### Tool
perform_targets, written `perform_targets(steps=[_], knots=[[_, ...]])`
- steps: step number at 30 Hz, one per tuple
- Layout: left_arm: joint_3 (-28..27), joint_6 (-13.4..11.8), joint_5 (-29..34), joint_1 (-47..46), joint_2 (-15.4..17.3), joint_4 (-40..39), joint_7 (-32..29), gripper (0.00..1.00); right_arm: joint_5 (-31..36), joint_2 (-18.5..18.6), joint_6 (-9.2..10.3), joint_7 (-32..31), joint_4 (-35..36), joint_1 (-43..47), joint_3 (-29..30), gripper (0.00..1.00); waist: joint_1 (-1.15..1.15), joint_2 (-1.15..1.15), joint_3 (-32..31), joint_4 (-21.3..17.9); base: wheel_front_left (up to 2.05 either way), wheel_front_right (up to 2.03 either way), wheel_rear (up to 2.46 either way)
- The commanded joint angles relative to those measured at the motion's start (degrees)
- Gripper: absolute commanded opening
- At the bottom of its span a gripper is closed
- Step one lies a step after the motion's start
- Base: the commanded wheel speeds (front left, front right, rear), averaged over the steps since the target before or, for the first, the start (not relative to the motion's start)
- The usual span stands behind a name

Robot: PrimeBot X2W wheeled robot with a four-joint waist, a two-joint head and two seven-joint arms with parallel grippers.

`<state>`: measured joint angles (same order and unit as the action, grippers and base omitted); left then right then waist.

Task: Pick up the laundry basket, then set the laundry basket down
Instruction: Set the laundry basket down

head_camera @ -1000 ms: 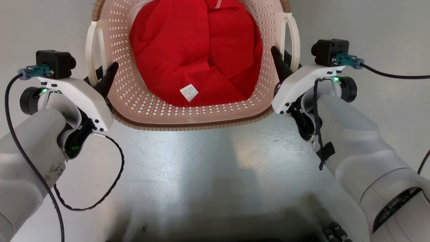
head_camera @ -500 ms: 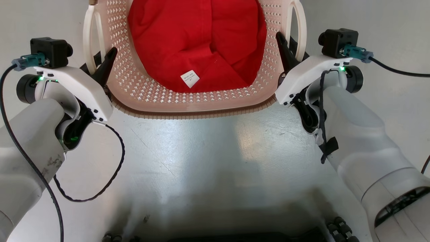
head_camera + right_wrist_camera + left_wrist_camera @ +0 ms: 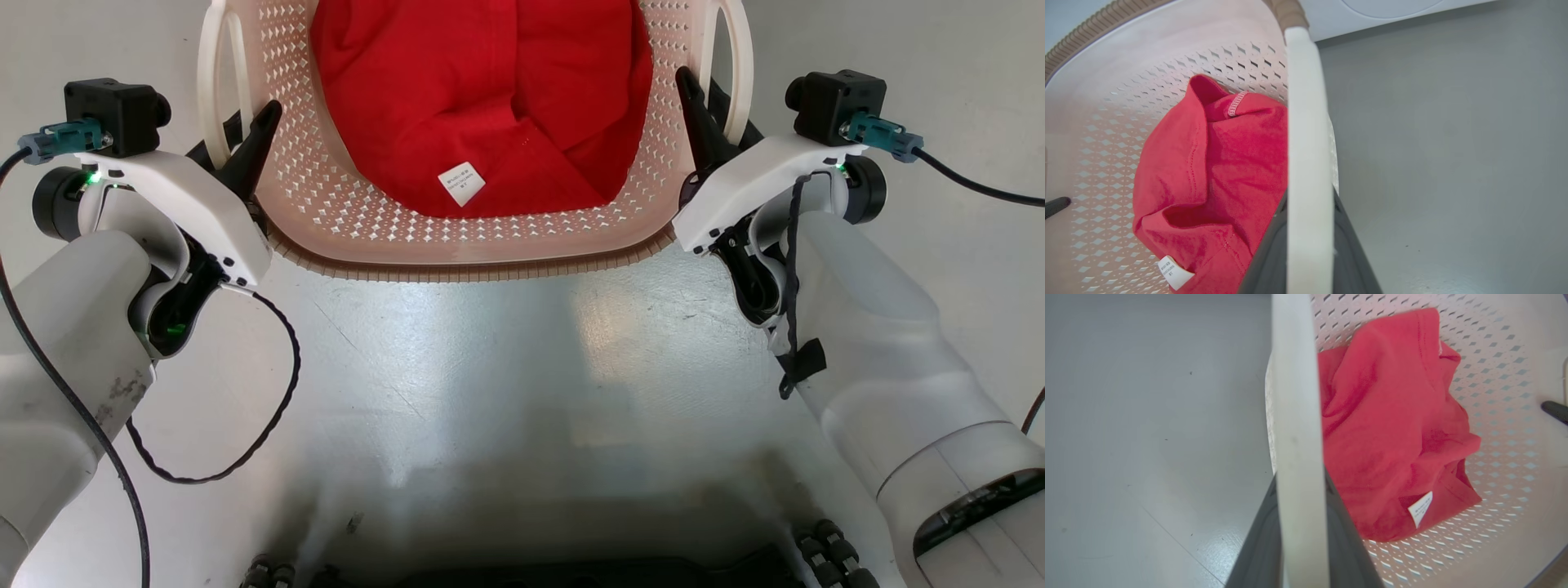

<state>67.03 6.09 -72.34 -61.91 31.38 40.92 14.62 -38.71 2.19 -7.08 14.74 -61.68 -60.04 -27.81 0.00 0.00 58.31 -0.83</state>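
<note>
Laundry basket (image 3: 457,241) sits between left gripper (image 3: 249,122) and right gripper (image 3: 700,86), both pinching its sides.

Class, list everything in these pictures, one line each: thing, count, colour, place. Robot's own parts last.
laundry basket: one, cream-pink, brown rim, between the grippers
handles: two, white, basket sides
garment: one, red, white label, inside basket
floor: one, grey, underneath
washer: one, white, beyond basket
cables: four, black, at the wrists
left gripper: one, dark fingers astride left handle
right gripper: one, dark fingers astride right handle
</note>
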Motion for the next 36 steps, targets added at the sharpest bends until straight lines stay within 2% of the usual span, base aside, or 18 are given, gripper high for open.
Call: perform_targets(steps=[1,2,3,4,5,6,7,25,36], knots=[[-1.14,1.40,1.25,0.23,2.47,-1.42,0.38,0.00,1.09,0.68,-0.41,0.26,-0.22,3.95,0.00,0.00,0.00,0.00,0.05,0.00,0.00,0.00,0.00],[-1.11,1.40,1.30,0.31,2.48,-1.40,0.38,0.00,1.45,0.68,-0.41,0.26,0.03,4.10,0.38,0.14,0.00,0.00,0.06,-0.02,0.00,0.00,0.00],[-1.05,1.40,1.33,0.35,2.48,-1.37,0.38,0.00,1.78,0.68,-0.41,0.26,0.28,4.26,0.72,0.41,0.00,0.00,0.05,-0.03,0.00,0.00,0.00],[-0.98,1.40,1.33,0.38,2.48,-1.34,0.38,0.13,2.06,0.68,-0.41,0.26,0.58,4.42,1.05,0.83,0.00,0.00,0.02,-0.05,0.00,0.00,0.00],[-0.90,1.40,1.31,0.39,2.48,-1.28,0.38,0.39,2.31,0.68,-0.41,0.26,0.90,4.57,1.39,1.00,0.00,0.00,-0.02,-0.07,0.00,0.00,0.00],[-0.80,1.40,1.28,0.40,2.46,-1.19,0.38,0.73,2.51,0.68,-0.41,0.26,1.16,4.75,1.68,1.00,0.00,0.00,-0.08,-0.08,0.00,0.00,0.00],[-0.67,1.40,1.21,0.41,2.42,-1.09,0.38,1.00,2.64,0.68,-0.41,0.26,1.35,4.93,1.86,1.00,0.00,0.00,-0.14,-0.08,0.00,0.00,0.00],[0.40,1.40,0.11,0.34,2.42,-0.01,0.38,1.00,2.23,0.68,-0.41,0.26,3.08,6.18,2.07,1.00,0.00,0.00,-1.50,-0.58,0.00,0.00,0.00],[0.54,1.40,-1.13,2.08,2.75,0.79,0.38,1.00,0.56,0.68,-0.41,0.26,2.93,7.37,0.56,1.00,0.00,0.00,-4.68,-1.43,0.00,0.00,0.00]])
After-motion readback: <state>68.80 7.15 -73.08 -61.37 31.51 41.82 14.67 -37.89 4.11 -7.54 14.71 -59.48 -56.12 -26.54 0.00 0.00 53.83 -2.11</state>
